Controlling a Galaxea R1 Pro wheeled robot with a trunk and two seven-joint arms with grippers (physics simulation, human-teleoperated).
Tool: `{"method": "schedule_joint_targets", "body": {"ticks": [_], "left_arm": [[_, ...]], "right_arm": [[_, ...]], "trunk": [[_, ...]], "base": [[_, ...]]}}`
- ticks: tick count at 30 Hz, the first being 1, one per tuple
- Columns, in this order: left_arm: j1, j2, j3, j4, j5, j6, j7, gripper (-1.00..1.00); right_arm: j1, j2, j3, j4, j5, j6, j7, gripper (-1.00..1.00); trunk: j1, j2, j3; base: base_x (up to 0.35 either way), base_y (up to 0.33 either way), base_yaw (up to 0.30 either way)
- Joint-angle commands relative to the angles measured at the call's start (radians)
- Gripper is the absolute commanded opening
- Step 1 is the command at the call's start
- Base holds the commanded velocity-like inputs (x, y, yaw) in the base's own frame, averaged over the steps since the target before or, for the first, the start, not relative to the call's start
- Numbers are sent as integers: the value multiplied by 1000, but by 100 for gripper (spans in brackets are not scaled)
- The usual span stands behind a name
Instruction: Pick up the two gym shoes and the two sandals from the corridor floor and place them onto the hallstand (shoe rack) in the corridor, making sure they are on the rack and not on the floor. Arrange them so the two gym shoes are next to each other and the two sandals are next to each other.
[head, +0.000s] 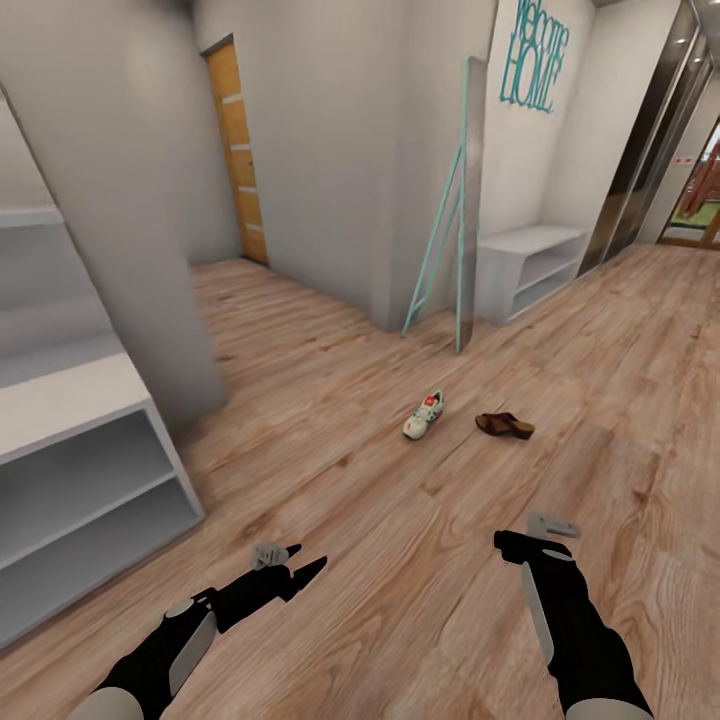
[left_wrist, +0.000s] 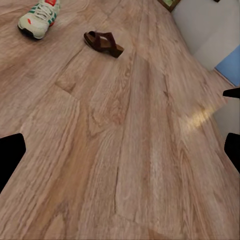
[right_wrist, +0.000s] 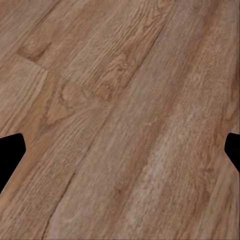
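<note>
Head view: both arms reach forward, low over the corridor floor (head: 420, 560). The left pincer (head: 300, 565) has its two dark fingers spread apart, nothing between them. The right pincer (head: 510, 545) is seen end-on; whether its fingers are apart cannot be told from this angle.

Left wrist view: the left pincer's fingertips (left_wrist: 11, 152) sit at opposite edges, wide apart, with bare planks between them. Well ahead of this pincer lie one gym shoe (left_wrist: 39, 17), white with green stripes and red-orange patches, and one brown sandal (left_wrist: 103, 43), a gap between them, both flat on the floor (left_wrist: 125, 150).

Right wrist view: the right pincer's fingertips (right_wrist: 10, 155) stand wide apart at the picture's edges, so it is open and empty, over bare floor (right_wrist: 120, 115).

In the head view the gym shoe (head: 424, 414) and sandal (head: 504, 425) lie well beyond both pincers, the shoe ahead between the two, the sandal nearly straight ahead of the right pincer. A white hallstand (head: 80, 470) with two open shelf tiers stands to the outer side of the left pincer, its shelves bare. A second white bench (head: 530, 265) stands far ahead beyond the shoes, below teal "HOME" lettering (head: 530, 60), with a teal-framed mirror (head: 450, 220) leaning beside it.
</note>
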Motion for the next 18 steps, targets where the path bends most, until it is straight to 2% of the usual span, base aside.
{"method": "schedule_joint_targets", "body": {"ticks": [1, 10, 18], "left_arm": [[-1, 2, -7, 1, 5, -8, 1, 100], [-1, 2, -6, 1, 5, -8, 1, 100], [-1, 2, -4, 1, 6, -8, 2, 100]], "right_arm": [[-1, 1, -2, 0, 10, 6, 3, 100], [-1, 1, -2, 0, 10, 6, 3, 100], [-1, 1, -2, -1, 10, 6, 4, 100]], "trunk": [[0, 0, -1], [0, 0, -1], [0, 0, -1]], "base": [[252, -300, 0], [253, -300, -2], [255, -300, -222]]}}
